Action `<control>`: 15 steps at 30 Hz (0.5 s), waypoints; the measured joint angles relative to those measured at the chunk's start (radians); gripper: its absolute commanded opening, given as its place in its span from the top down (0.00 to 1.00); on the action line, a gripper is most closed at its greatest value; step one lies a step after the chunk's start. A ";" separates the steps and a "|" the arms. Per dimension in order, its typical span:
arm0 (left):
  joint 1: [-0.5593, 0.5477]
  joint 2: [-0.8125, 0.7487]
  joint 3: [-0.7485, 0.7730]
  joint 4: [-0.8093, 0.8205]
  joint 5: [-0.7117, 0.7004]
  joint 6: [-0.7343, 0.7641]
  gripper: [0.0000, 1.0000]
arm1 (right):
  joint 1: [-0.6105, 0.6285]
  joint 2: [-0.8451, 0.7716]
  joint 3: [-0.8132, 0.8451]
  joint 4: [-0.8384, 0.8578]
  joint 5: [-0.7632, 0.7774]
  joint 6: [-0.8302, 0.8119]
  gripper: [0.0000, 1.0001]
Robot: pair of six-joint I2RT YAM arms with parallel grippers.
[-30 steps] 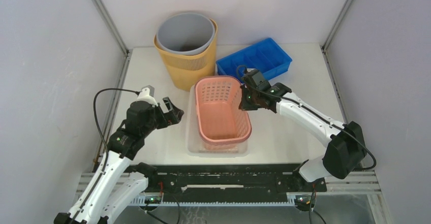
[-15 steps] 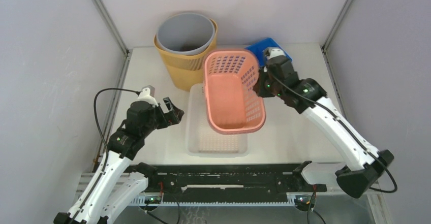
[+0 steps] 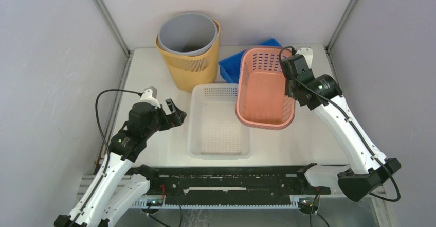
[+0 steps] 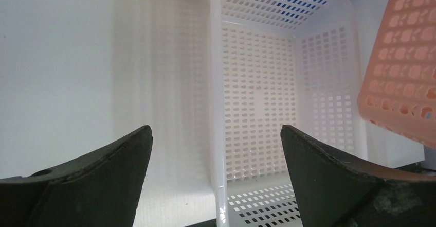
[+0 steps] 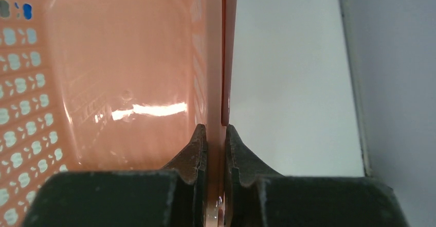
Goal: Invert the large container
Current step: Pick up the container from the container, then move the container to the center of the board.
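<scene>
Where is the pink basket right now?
In the top view, the pink basket is right of centre, its rim gripped by the right hand, beside the white basket and hiding part of the blue bin.

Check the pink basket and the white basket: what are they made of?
Pink basket: probably moulded plastic, glossy; a sharp light streak on its smooth floor, punched-hole walls.
White basket: probably plastic too, milky and slightly translucent, duller sheen; thin walls in a regular moulded grid.
</scene>
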 measured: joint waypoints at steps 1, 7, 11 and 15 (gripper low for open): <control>0.000 -0.001 0.000 0.000 0.002 0.000 0.00 | -0.008 0.013 0.022 -0.019 0.017 -0.003 1.00; -0.001 -0.010 0.000 0.001 0.011 0.000 0.00 | -0.099 0.039 0.114 -0.084 0.041 -0.065 1.00; -0.002 -0.014 0.000 0.001 0.027 0.000 0.00 | -0.156 0.034 0.150 -0.130 0.087 -0.114 1.00; -0.002 -0.021 0.000 0.002 0.034 0.000 0.00 | -0.142 0.074 0.173 -0.177 0.184 -0.144 1.00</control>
